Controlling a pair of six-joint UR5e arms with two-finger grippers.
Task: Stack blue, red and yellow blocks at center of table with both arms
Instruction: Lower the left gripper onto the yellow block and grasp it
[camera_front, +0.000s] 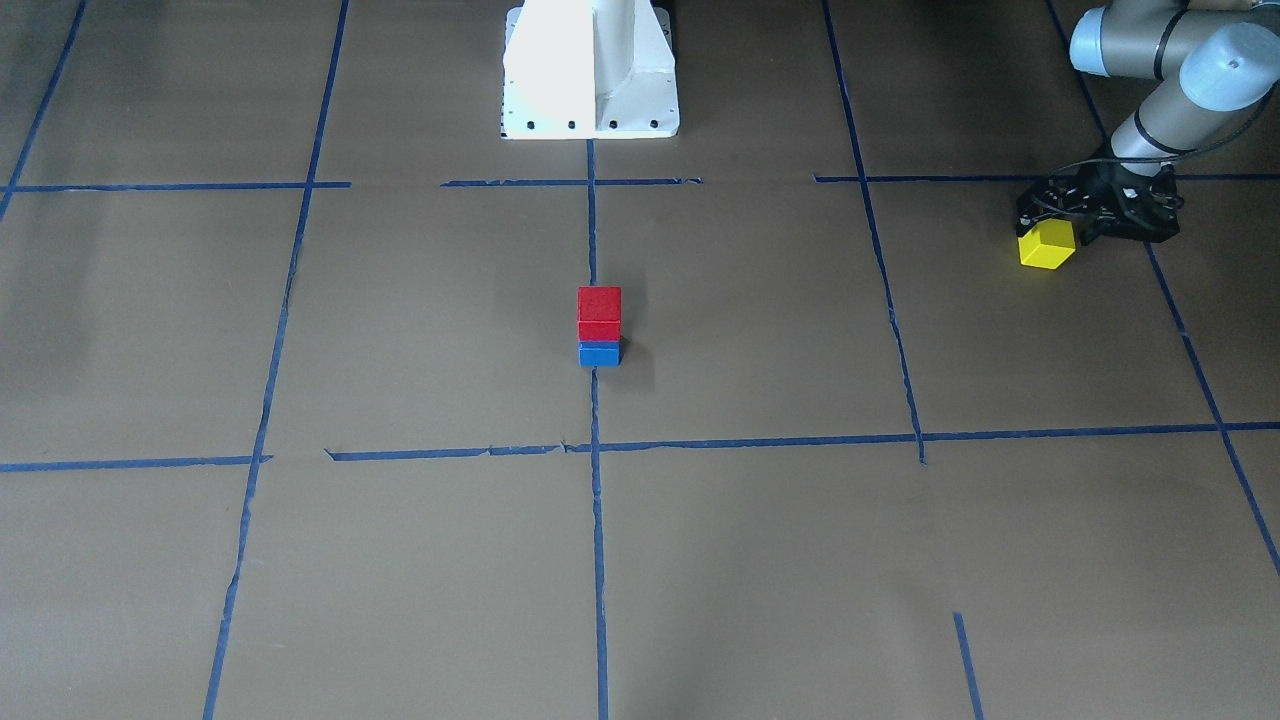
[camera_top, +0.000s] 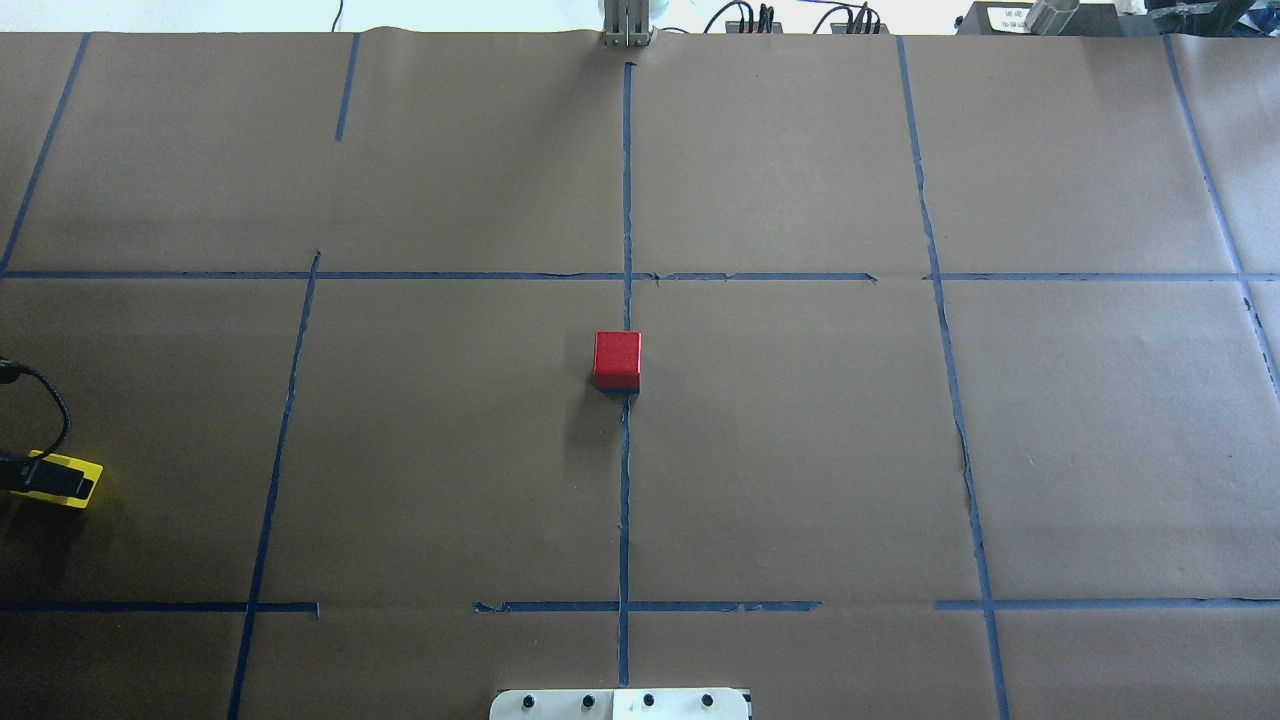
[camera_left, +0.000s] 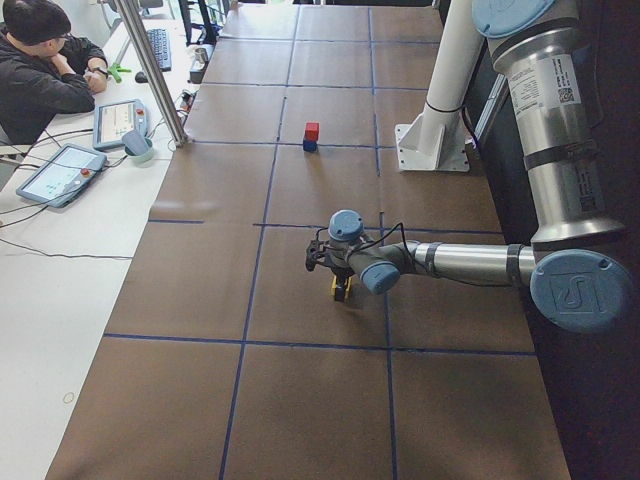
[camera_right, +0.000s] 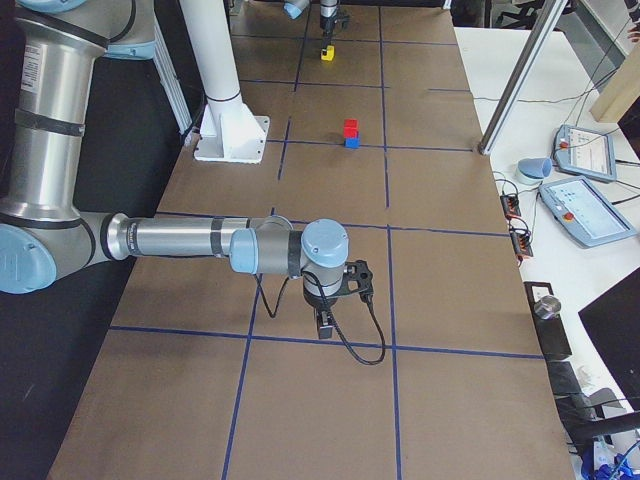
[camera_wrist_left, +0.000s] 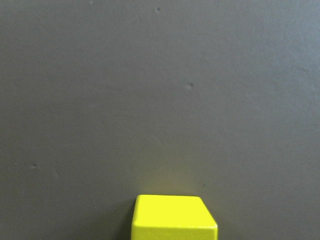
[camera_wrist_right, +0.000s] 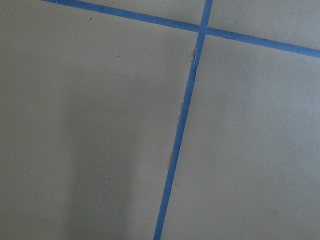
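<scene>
A red block (camera_front: 599, 312) sits on a blue block (camera_front: 599, 354) at the table's centre; from overhead the red block (camera_top: 617, 358) hides nearly all of the blue one. My left gripper (camera_front: 1050, 228) is far out on my left side, straddling a yellow block (camera_front: 1046, 246) and open around it at or just above the paper. One dark finger (camera_top: 45, 482) crosses the yellow block (camera_top: 88, 474). The left wrist view shows the yellow block (camera_wrist_left: 174, 217) at its bottom edge. My right gripper (camera_right: 325, 322) shows clearly only in the exterior right view, low over the paper; I cannot tell its state.
The white robot base (camera_front: 590, 70) stands at my table edge. Blue tape lines (camera_front: 595, 500) grid the brown paper. An operator (camera_left: 40, 70), tablets and a metal post (camera_left: 155, 70) are along the far side. The right wrist view shows only paper and tape.
</scene>
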